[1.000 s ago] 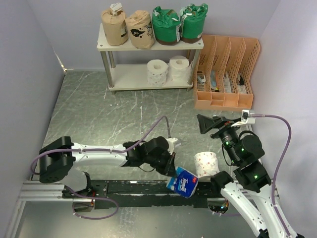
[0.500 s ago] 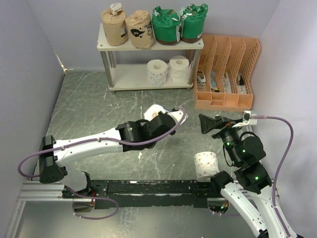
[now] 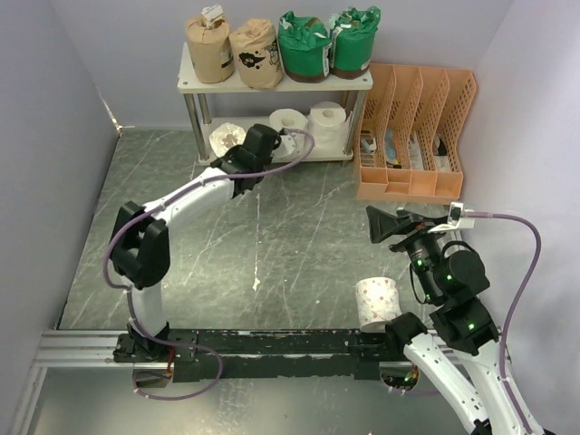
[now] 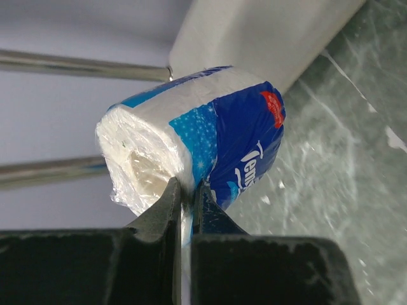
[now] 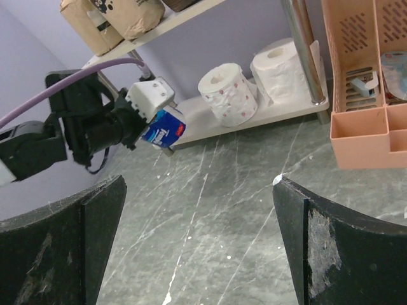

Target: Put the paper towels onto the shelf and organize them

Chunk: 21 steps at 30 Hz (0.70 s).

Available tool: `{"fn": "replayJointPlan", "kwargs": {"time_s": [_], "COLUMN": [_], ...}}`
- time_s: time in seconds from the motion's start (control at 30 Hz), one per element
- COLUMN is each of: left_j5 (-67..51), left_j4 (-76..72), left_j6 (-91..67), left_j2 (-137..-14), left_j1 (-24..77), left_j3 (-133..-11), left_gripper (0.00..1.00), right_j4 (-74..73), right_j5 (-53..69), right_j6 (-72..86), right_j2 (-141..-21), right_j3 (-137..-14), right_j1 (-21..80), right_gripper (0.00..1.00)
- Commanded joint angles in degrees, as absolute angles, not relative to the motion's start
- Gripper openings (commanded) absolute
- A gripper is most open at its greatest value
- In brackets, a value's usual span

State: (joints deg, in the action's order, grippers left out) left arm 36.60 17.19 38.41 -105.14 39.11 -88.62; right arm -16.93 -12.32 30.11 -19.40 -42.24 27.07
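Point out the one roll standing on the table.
The white patterned roll by the right arm; the blue-wrapped roll is in the left gripper, the rest on the shelf.

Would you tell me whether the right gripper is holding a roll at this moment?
No, the right gripper stands wide open and empty, while the left gripper pinches the blue roll.

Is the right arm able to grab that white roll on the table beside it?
Probably yes: the right gripper is open and empty, and the white roll stands alone, nothing blocking it.
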Motion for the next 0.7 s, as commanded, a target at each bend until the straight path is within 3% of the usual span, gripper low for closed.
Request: {"fn": "replayJointPlan", "kwargs": {"time_s": [0.0, 0.33, 0.67], "left_j5": [30.8, 29.8, 28.3], "left_j4": [9.1, 8.3, 6.2], "left_j6": [48.8, 56.2, 56.8], "left_j2": [-110.3, -124.1, -123.3], "left_j1": [36.2, 30.5, 26.3], "left_j3": [-96.6, -111.6, -108.2], "left_gripper": [0.07, 0.07, 0.07], "right_j4": [-16.5, -20.2, -18.6], "right_j5": [-14.0, -17.6, -17.9], "right_j6": [28.1, 23.8, 21.4], "right_j2": [-18.4, -17.7, -19.7], "right_j3": [-44.5, -47.0, -47.1], "right_j1": [27.1, 27.1, 27.1], "right_gripper": [1.0, 1.0, 1.0]}}
